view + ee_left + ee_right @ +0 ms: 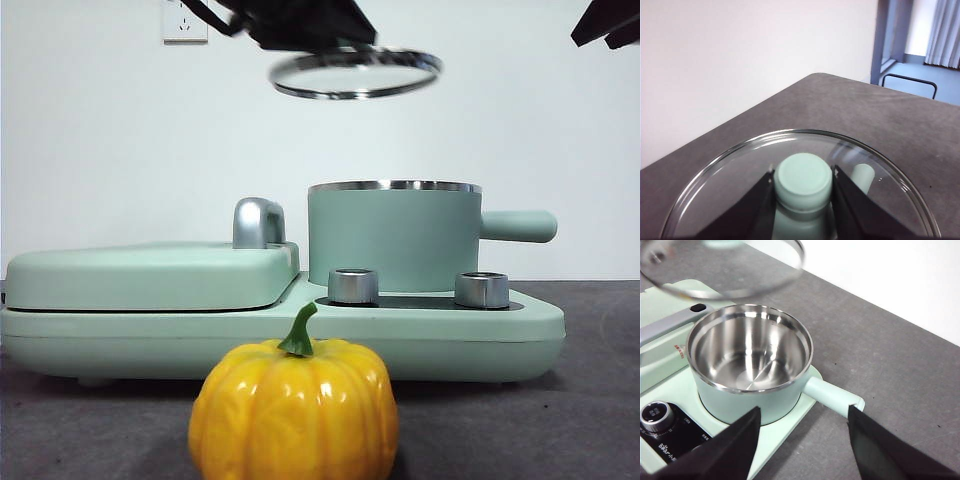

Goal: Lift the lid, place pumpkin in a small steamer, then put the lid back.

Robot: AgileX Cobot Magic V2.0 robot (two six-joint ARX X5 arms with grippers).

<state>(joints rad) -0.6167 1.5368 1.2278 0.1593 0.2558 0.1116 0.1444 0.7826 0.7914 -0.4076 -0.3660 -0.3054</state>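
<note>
A: Lid (355,73) hangs above the small steamer (393,236), knob pinched by the left gripper (803,181).

B: Pumpkin (294,411) waits on the desk (560,430) before the steamer; the half-open right gripper (804,440) should fetch it.

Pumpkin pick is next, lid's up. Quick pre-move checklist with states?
1. lid off the small steamer, held high above it: ok.
2. left gripper clamped on the lid's knob: ok.
3. Steamer bowl empty, seen from the right wrist: ok.
4. pumpkin upright on the table, in front of the appliance: ok.
5. right gripper open, nothing held: ok.
6. Right gripper over the pumpkin: not ok, it's by the steamer.
</note>
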